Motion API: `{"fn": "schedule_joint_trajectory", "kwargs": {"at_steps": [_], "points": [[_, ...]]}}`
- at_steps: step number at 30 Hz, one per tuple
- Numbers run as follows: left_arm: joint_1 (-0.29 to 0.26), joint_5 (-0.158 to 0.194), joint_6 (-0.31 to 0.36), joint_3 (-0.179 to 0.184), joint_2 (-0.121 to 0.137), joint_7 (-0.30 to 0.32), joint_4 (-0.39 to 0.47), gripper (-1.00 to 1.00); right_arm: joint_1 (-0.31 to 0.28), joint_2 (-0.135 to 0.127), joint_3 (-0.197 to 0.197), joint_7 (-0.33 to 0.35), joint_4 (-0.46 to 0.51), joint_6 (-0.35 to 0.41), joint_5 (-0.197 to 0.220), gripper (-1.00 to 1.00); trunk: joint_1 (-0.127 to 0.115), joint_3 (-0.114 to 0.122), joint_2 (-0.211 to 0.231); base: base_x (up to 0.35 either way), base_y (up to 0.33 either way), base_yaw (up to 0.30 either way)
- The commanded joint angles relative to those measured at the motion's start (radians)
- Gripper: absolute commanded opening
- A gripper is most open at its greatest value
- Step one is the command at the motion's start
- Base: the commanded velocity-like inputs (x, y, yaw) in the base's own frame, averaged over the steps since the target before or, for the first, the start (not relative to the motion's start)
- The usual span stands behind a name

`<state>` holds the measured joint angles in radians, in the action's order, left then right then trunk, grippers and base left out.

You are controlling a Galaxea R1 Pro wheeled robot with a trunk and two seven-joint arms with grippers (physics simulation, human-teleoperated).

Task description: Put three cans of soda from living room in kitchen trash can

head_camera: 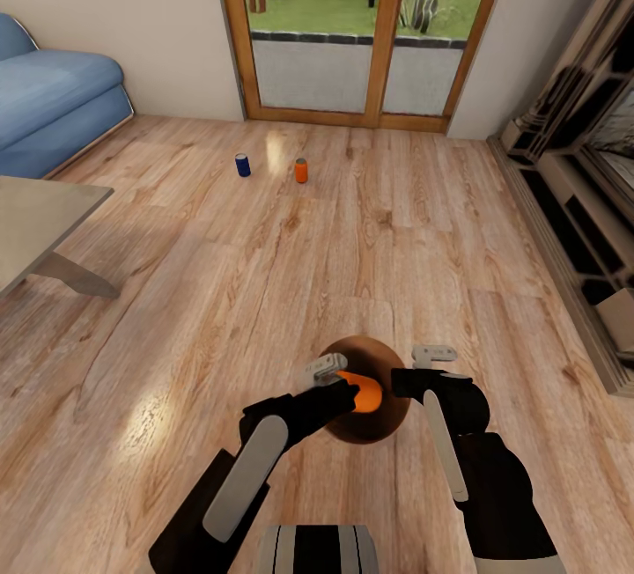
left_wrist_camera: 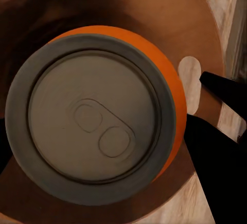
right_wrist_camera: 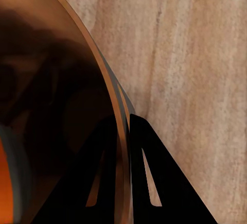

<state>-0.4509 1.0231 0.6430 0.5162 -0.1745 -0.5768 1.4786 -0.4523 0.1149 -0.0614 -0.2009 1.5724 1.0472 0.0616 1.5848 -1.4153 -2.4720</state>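
Left gripper [head_camera: 352, 385] holding orange can [head_camera: 364, 391] over trash can [head_camera: 387, 424]

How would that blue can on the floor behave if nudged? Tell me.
The blue can stands upright on smooth wood floor, narrow for its height, so it would probably tip. Being cylindrical, it would then likely roll. It looks rigid.

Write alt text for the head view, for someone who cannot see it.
The left gripper holds an orange soda can over a round bin whose rim the right gripper pinches. Farther off on the wood floor stand a blue can and another orange can, before glass doors.
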Motion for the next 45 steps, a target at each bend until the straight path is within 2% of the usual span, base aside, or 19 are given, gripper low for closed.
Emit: {"fn": "schedule_joint_trajectory", "kwargs": {"at_steps": [1,2,5,13,18,28,29,45], "points": [[-0.004,-0.001,-0.011,0.011,0.000,0.000,-0.004,-1.00,0.000,0.000,0.000,0.005,0.000,0.000,0.012,-1.00,0.000,0.000,0.000,0.000,0.000,0.000],[-0.009,0.000,-0.029,0.028,0.000,-0.006,-0.016,-1.00,0.000,0.000,0.000,0.005,0.000,0.000,0.012,-1.00,0.000,0.000,0.000,0.000,0.000,0.000],[-0.012,0.000,-0.039,0.038,0.000,-0.011,-0.026,-1.00,0.000,0.000,0.000,0.005,0.000,0.000,0.012,-1.00,0.000,0.000,0.000,0.000,0.000,0.000],[-0.015,0.000,-0.043,0.041,0.000,-0.012,-0.046,-1.00,0.000,0.000,0.000,0.005,0.000,0.000,0.012,-1.00,0.000,0.000,0.000,0.000,0.000,0.000],[-0.066,0.000,-0.096,0.041,0.000,-0.013,-0.128,-1.00,0.000,0.000,0.000,0.005,0.000,0.000,0.012,-1.00,0.000,0.000,0.000,0.000,0.000,0.000],[-0.074,0.002,-0.109,0.042,0.000,-0.013,-0.145,-1.00,0.000,0.000,0.000,0.005,0.000,0.000,0.012,-1.00,0.000,0.000,0.000,0.000,0.000,0.000],[-0.074,0.002,-0.109,0.042,0.000,-0.012,-0.145,1.00,0.000,0.000,0.000,0.005,0.000,0.000,0.012,-1.00,0.000,0.000,0.000,0.000,0.000,0.000],[-0.074,0.002,-0.109,0.042,0.000,-0.013,-0.145,1.00,0.000,0.000,0.000,0.005,0.000,0.000,0.012,-1.00,0.000,0.000,0.000,0.000,0.000,0.000]]}}
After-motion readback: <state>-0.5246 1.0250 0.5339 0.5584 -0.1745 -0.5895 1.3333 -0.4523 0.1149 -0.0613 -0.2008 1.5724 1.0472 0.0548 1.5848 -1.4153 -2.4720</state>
